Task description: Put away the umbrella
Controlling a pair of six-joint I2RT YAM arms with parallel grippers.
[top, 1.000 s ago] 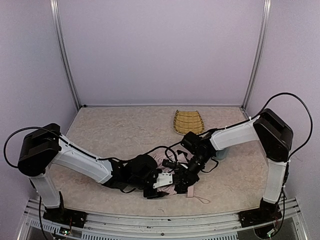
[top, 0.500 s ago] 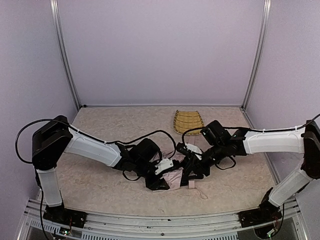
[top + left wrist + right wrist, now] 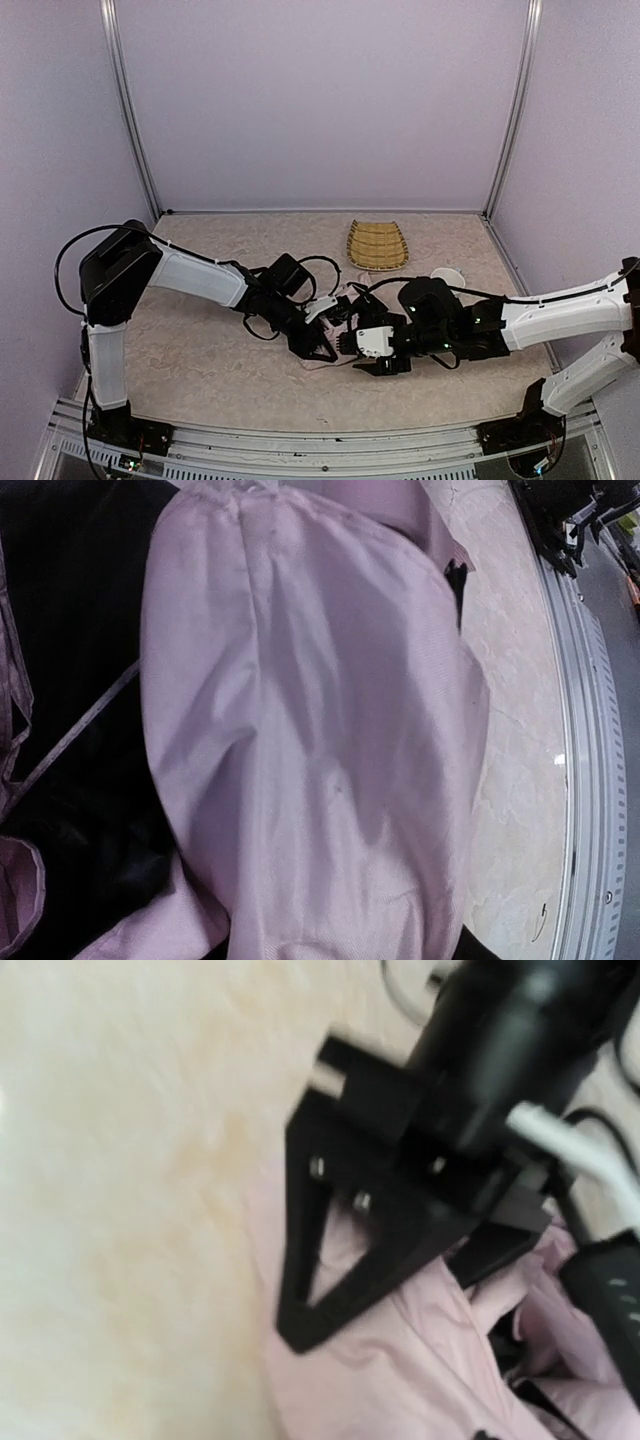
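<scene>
Top, left-wrist and right-wrist views of the desk (image 3: 200,370), at what was judged an early stage of stowing. Nearest the arm bases, the umbrella (image 3: 300,730) lay loose on the desk, a little toward 6 o'clock from its centre. In the top view it was almost wholly covered by the two arms that met over it, with the left fingers (image 3: 318,348) on its 9 o'clock side and the right fingers (image 3: 368,345) on its 3 o'clock side. Both pairs were partly spread; whether either was pinching fabric could not be told: the left-wrist view showed only cloth, and the right-wrist view was blurred. The canopy appeared as slack, shiny pale-pink fabric in broad soft folds, with a seam down one panel and, at its 9 o'clock, black lining crossed by a thin rib. On this evidence the canopy was ungathered and unfastened, so wrapping, securing and moving all remained. Beyond, at 1 o'clock from the umbrella and almost touching its far end, lay the woven yellow tray (image 3: 377,245), shallow and ribbed. A small white round object (image 3: 447,276) sat near its 4 o'clock.
</scene>
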